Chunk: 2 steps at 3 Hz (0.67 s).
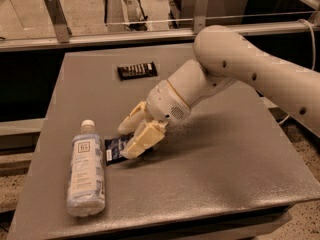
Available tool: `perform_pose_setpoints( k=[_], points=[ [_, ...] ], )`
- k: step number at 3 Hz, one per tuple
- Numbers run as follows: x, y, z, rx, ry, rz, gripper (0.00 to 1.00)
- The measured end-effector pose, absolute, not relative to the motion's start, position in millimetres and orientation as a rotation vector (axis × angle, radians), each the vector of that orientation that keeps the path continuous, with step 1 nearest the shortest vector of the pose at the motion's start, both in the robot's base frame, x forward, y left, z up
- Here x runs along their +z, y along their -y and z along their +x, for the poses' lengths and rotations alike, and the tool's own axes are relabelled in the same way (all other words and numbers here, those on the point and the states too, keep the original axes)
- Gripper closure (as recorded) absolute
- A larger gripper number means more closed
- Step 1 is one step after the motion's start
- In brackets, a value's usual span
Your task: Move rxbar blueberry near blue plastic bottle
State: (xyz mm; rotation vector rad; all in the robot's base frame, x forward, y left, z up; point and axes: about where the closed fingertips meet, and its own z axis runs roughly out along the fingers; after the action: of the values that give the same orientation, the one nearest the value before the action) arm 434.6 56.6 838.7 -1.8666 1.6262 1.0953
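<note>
The rxbar blueberry [114, 149] is a small dark navy wrapper lying low on the grey table [225, 164], just right of the blue plastic bottle. The bottle [86, 170] lies on its side at the front left, white cap pointing away, a light label with a square logo on it. My gripper [125, 142] reaches down from the right, its cream fingers [144, 138] on either side of the bar's right end, now opening. The bar's right part is hidden under the fingers.
A black bar wrapper with white lettering [136, 70] lies at the back of the table. A metal rail with posts [55, 19] runs behind the table. My white arm [250, 69] spans the right half.
</note>
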Motion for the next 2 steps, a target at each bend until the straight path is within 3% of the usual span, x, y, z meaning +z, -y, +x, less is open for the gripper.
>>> perform_pose_setpoints(
  k=[1, 2],
  points=[
    [842, -56, 435, 1.087, -1.624, -1.866, 0.0],
    [854, -31, 450, 0.975, -1.671, -1.814, 0.0]
  ],
)
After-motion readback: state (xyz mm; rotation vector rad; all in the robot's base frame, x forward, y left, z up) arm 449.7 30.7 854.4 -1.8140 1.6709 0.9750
